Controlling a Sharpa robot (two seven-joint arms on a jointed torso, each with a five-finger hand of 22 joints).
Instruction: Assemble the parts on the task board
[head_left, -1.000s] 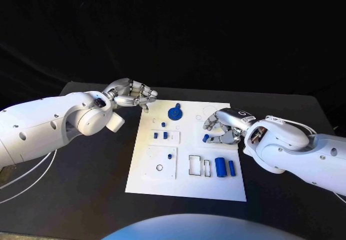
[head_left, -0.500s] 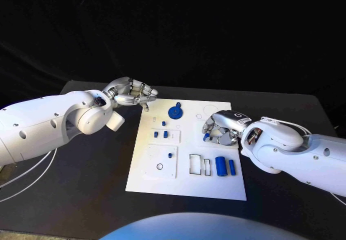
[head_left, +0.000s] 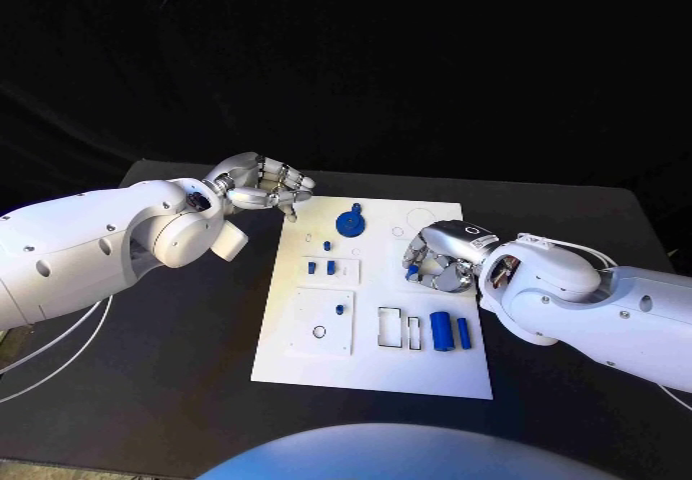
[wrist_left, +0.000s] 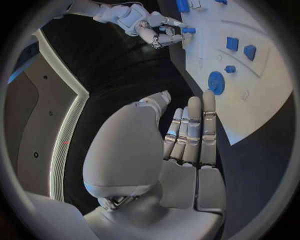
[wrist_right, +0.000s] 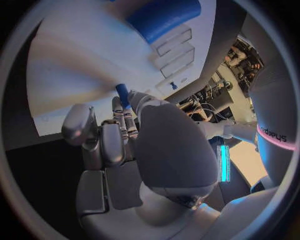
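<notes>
Two white arms reach over the black tabletop (head_left: 173, 380), one on each side of the white task board (head_left: 372, 360). The right hand (head_left: 441, 257) is above the board's right edge and pinches a small blue peg (head_left: 414, 270) between its fingertips. The left hand (head_left: 265, 187) hovers just off the board's far left corner, its fingers curled in with nothing in them. On the board, a round blue disc (head_left: 349, 222) sits near the far edge, several small blue pieces (head_left: 322, 267) lie in the middle, and a blue cylinder (head_left: 441, 332) lies beside a slim blue bar (head_left: 463, 334) near the right edge.
</notes>
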